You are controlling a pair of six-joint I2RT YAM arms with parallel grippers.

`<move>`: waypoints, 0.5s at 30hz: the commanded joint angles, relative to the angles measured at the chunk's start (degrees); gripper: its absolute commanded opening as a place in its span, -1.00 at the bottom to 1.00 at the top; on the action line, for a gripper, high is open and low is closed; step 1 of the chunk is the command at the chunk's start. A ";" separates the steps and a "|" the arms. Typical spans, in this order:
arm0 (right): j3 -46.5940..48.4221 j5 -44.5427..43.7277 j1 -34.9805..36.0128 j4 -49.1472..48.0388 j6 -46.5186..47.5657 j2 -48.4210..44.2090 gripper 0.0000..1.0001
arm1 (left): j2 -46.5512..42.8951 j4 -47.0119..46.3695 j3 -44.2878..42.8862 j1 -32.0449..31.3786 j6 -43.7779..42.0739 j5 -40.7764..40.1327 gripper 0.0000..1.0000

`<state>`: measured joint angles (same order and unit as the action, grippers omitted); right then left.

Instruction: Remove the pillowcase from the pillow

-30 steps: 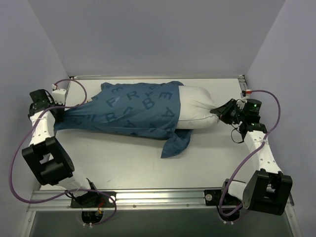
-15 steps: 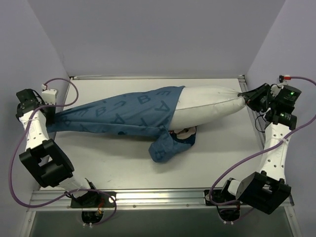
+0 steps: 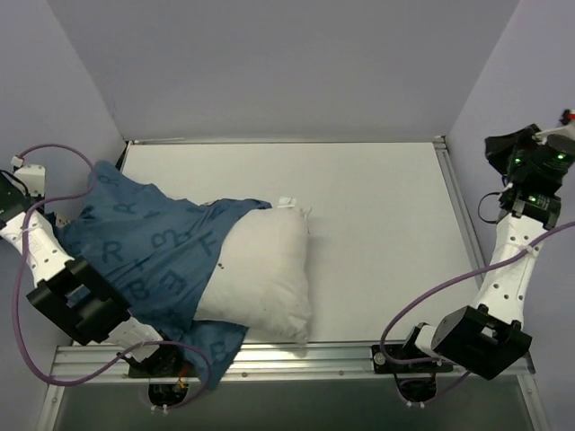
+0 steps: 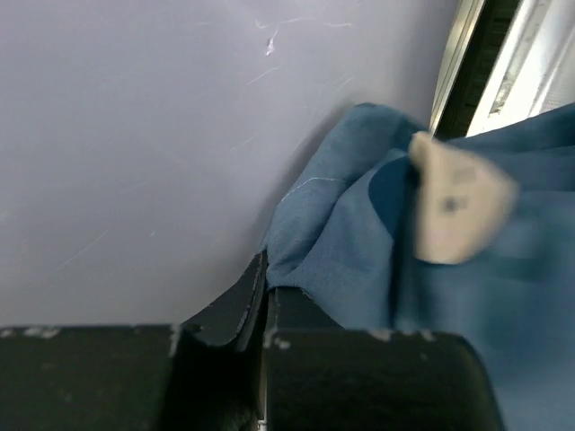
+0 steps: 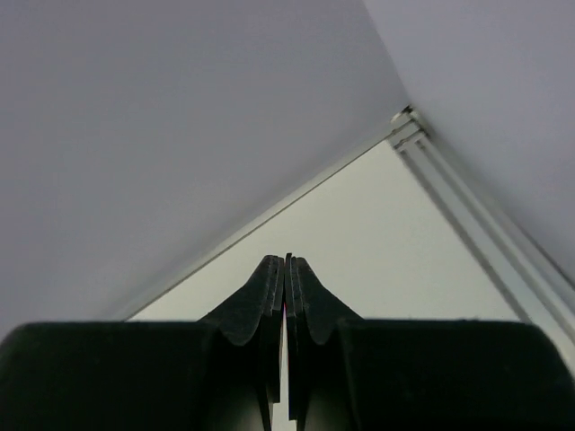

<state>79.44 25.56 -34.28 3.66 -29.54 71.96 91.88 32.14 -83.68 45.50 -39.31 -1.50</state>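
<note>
left gripper [image 4: 266,296] at 9 o'clock clamps dark blue letter-printed cloth pillowcase [image 3: 135,251], half on plain white plump pillow [image 3: 265,269]. right gripper [image 5: 286,269] at 2 o'clock, jaws together.

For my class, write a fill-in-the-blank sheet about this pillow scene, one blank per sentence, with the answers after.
The left gripper is shut on the pillowcase, which is coloured ___.
The right gripper is shut and holds ___.
The pillow, partly out of the pillowcase, is coloured ___.
Answers: blue; nothing; white.

Letters R, F on pillowcase [image 3: 135,260]
</note>
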 commanded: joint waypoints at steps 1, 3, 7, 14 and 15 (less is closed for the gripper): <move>-2.87 -0.24 9.38 -3.05 1.76 -0.95 -1.00 | -7.49 -3.93 2.02 -2.59 -2.26 4.47 -0.95; -5.25 -0.77 18.52 -1.22 5.10 -0.77 -1.00 | -9.52 -2.53 3.70 -4.79 -0.95 6.77 -0.95; -8.94 -1.49 32.59 0.21 8.71 -0.42 -0.97 | -11.19 -0.77 4.49 -10.32 1.25 8.18 -0.95; -16.24 -0.07 59.91 -5.42 10.72 0.19 0.99 | -11.54 1.08 3.87 -13.67 3.71 7.39 -0.95; -16.25 -1.29 62.82 -4.72 11.51 1.59 0.99 | -11.54 1.08 3.96 -13.94 3.71 7.12 -0.95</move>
<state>63.05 25.12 21.89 2.33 -20.88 72.66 81.60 33.50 -79.40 32.25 -37.21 4.89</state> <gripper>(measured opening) 0.981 0.034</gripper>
